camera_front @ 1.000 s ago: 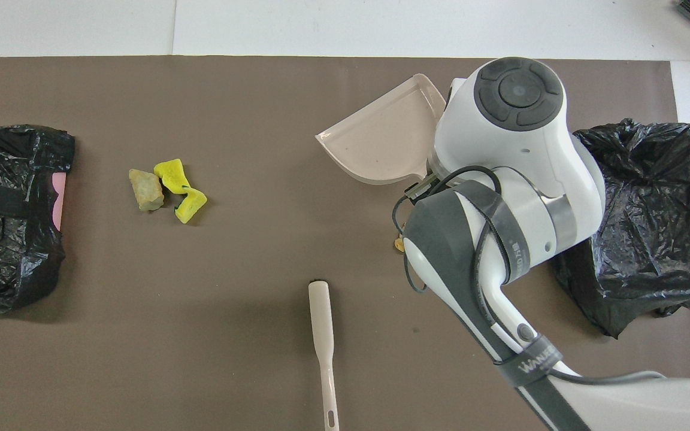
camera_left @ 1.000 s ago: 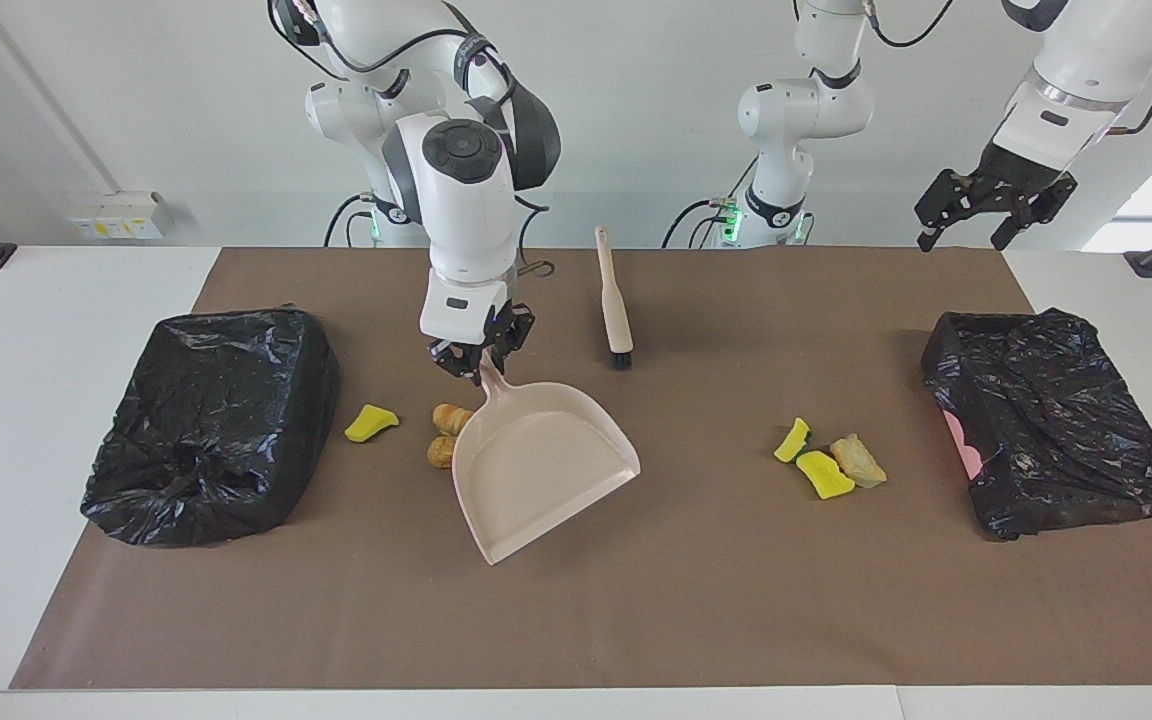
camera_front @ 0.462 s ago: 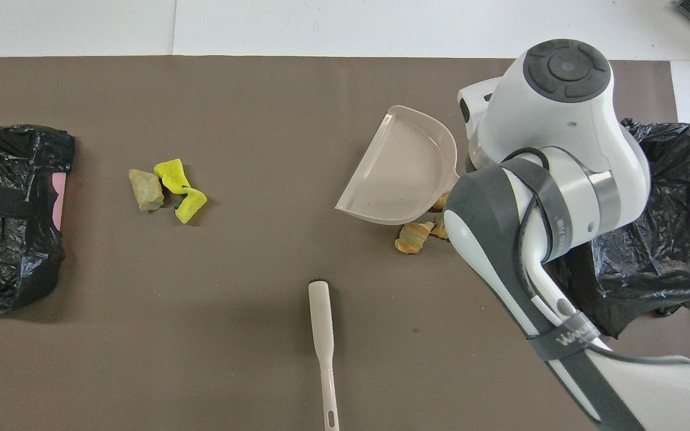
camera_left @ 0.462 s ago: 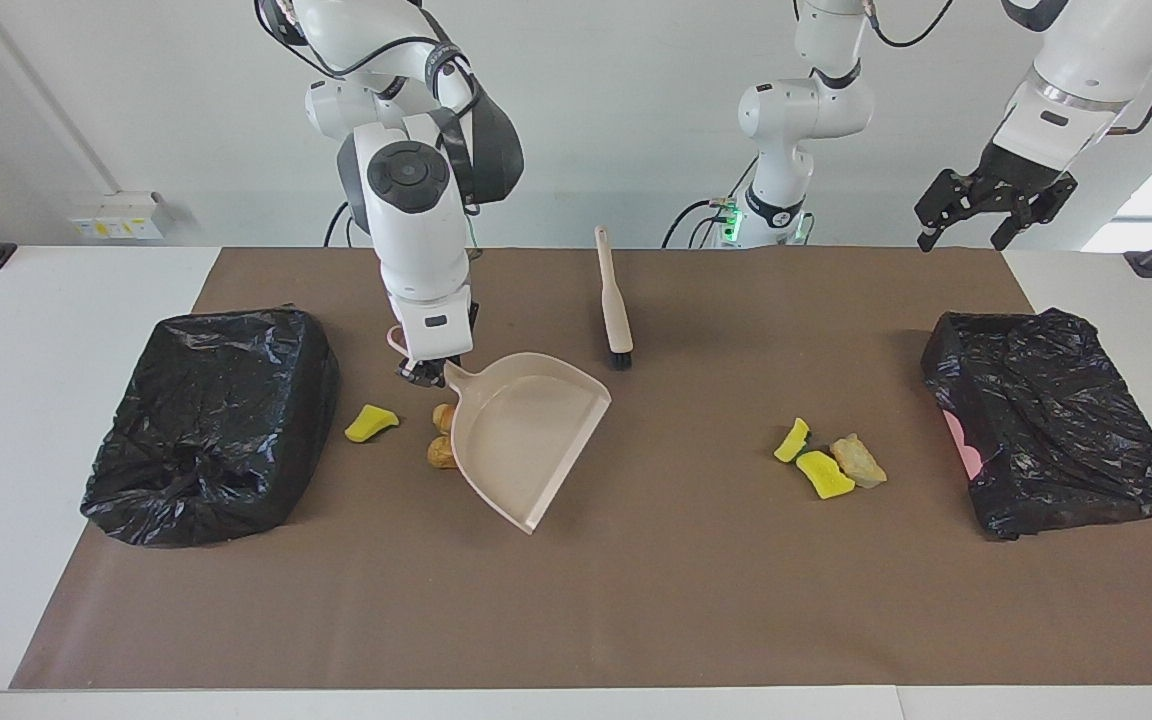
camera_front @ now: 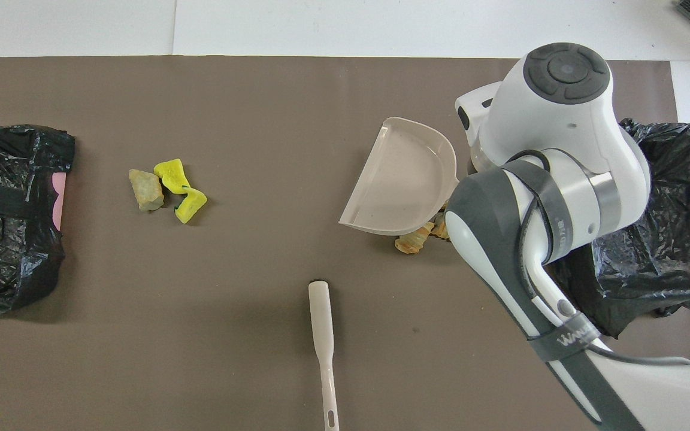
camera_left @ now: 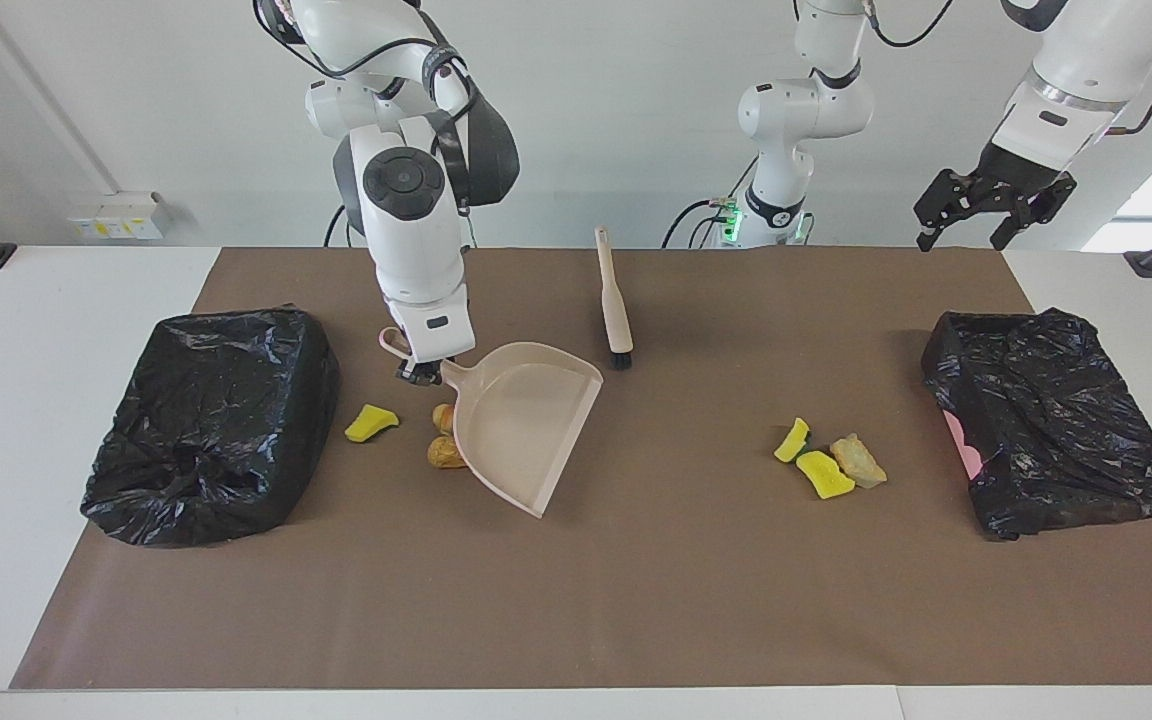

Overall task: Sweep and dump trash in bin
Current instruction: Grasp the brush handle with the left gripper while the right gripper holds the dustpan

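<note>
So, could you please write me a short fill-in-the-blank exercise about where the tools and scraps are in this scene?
1. The right gripper is shut on the handle of the ____.
2. The beige brush lies on the brown mat, held by ____ gripper.
3. The dustpan holds ____ scraps.
4. The left gripper waits open, holding ____.

Missing words: dustpan; neither; no; nothing
</note>
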`<state>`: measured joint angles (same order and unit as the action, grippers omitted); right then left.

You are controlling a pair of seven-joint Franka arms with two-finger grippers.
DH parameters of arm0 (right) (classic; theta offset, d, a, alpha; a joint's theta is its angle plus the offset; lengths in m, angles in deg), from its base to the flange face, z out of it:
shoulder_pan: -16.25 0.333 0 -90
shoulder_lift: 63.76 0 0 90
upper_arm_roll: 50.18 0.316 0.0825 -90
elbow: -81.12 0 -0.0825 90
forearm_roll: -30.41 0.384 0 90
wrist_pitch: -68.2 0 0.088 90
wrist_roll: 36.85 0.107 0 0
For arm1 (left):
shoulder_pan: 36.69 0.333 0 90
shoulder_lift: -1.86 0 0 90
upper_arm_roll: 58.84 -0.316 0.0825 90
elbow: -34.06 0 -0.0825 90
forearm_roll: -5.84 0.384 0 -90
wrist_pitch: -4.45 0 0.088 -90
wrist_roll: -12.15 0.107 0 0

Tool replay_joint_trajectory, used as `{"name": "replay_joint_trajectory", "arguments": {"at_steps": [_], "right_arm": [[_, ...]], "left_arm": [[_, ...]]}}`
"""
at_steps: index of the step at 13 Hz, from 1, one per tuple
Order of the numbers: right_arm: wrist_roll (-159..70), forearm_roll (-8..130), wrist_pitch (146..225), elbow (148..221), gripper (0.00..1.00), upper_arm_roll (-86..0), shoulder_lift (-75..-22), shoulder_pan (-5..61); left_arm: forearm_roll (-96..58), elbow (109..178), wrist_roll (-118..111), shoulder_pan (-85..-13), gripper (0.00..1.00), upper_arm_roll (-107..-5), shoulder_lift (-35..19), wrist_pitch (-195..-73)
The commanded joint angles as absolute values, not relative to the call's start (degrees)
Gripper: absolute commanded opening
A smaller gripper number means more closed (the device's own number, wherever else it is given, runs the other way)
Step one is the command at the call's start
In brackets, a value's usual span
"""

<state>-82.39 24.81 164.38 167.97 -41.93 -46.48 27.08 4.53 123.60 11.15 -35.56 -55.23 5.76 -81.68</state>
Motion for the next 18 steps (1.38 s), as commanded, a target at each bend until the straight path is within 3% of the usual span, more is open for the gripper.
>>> {"name": "replay_joint_trajectory", "arguments": {"at_steps": [1,3,5,10,14,18], "right_arm": [[-83.96,25.75,166.28,173.13,0.00,-41.66,-50.22,26.45],[-83.26,25.75,171.71,177.78,0.00,-41.66,-52.32,27.06],[-81.16,25.84,175.59,180.35,0.00,-41.57,-53.13,27.33],[-78.95,25.84,175.87,181.58,0.00,-41.48,-53.48,27.77],[-81.48,25.75,175.78,183.07,0.00,-41.57,-54.27,26.98],[-86.68,25.75,175.95,185.09,0.00,-41.66,-55.15,25.22]], "left_arm": [[4.53,123.88,11.45,-35.82,1.00,-54.71,6.35,-82.22],[4.09,125.71,10.75,-36.77,1.00,-54.36,7.48,-81.42],[3.56,132.90,8.13,-40.10,1.00,-54.18,10.99,-83.96],[2.07,151.54,-13.30,-58.37,1.00,-54.18,18.12,-95.90],[-0.49,162.61,-23.77,-70.41,1.00,-54.18,17.25,-108.62],[-0.49,172.03,-33.28,-81.59,1.00,-54.10,11.45,-121.57]]}}
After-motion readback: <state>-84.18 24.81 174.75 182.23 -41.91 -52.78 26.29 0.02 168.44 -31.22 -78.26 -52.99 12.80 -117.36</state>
